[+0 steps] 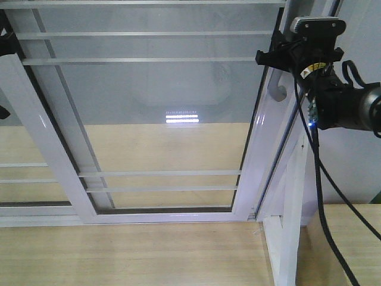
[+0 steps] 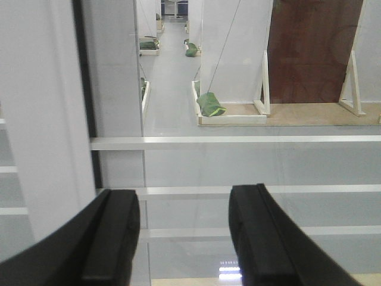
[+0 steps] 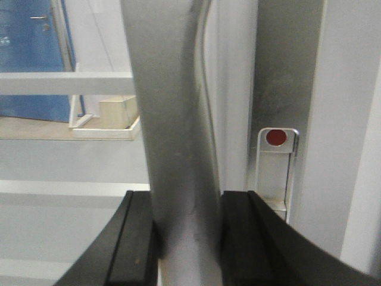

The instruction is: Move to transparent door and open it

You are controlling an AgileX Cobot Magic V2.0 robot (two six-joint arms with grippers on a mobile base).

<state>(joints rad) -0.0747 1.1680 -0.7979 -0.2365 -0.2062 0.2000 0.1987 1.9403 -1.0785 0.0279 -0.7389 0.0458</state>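
The transparent door (image 1: 253, 161) fills the front view, clear glass in a glossy white frame crossed by thin white bars. Its curved grey handle (image 1: 275, 89) runs along the right stile. My right gripper (image 1: 280, 56) reaches in from the upper right onto it. In the right wrist view the handle (image 3: 172, 119) runs upright between the two black fingers, and the right gripper (image 3: 187, 205) is shut on it, both pads touching. My left gripper (image 2: 183, 202) is open with nothing between its fingers, facing the glass and its bars (image 2: 238, 142).
A white upright post (image 1: 292, 196) stands right of the door. Another white-framed glass panel (image 1: 36, 131) overlaps on the left. A black cable (image 1: 318, 179) hangs from the right arm. A lock plate with a red dot (image 3: 275, 137) sits beside the handle. Wooden floor (image 1: 131, 256) lies below.
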